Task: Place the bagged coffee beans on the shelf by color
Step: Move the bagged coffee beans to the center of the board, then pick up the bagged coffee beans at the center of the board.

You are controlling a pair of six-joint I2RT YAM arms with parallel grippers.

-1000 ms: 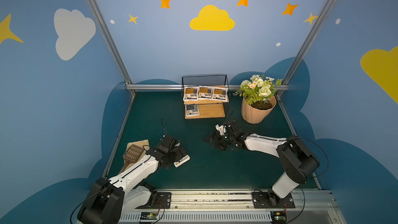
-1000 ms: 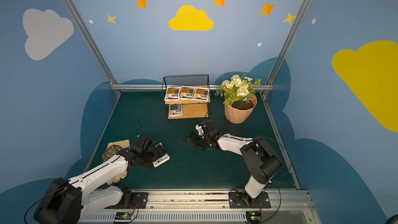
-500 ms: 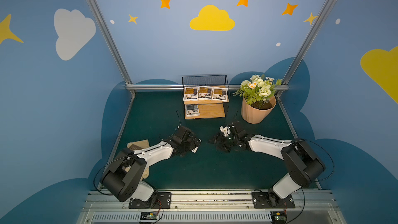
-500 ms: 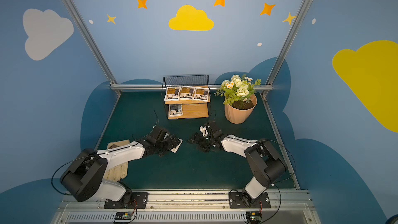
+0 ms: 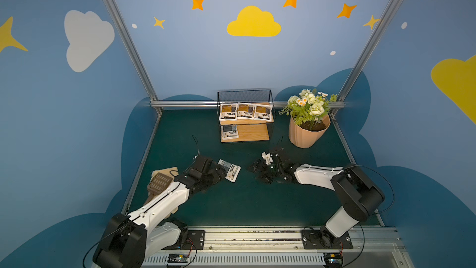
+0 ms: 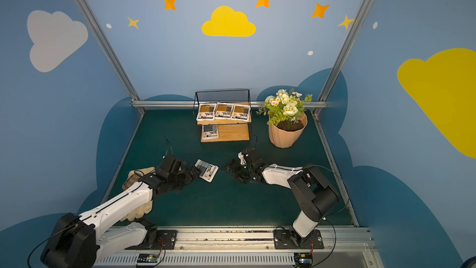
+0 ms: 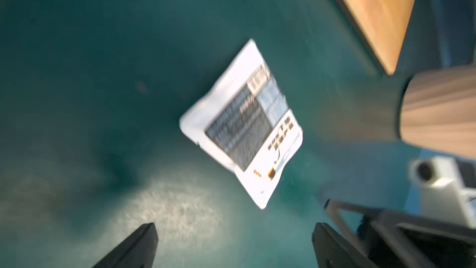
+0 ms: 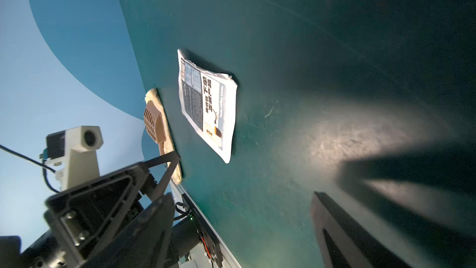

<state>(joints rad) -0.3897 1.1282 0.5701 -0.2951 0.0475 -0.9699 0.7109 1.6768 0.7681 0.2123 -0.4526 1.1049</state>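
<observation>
A: Where is the loose grey-blue pouch (image 7: 242,125) lying?

B: Flat on the table (image 5: 231,207), just ahead of the left gripper (image 7: 234,233). That and the right gripper (image 5: 258,171) are both hanging open and empty. I'm suggesting pinching one edge, then lowering onto the shelf (image 5: 253,132).

Four pouches (image 5: 246,111) sit on the shelf (image 5: 253,133), a fifth (image 5: 230,173) on the table (image 5: 244,202) before it

Blurred pouch (image 7: 242,125) beyond spread claw (image 7: 234,226)

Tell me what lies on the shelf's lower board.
One grey-blue pouch, at the end away from the flower pot. The upper board covers the lower board at the back; that part is unseen.
</observation>
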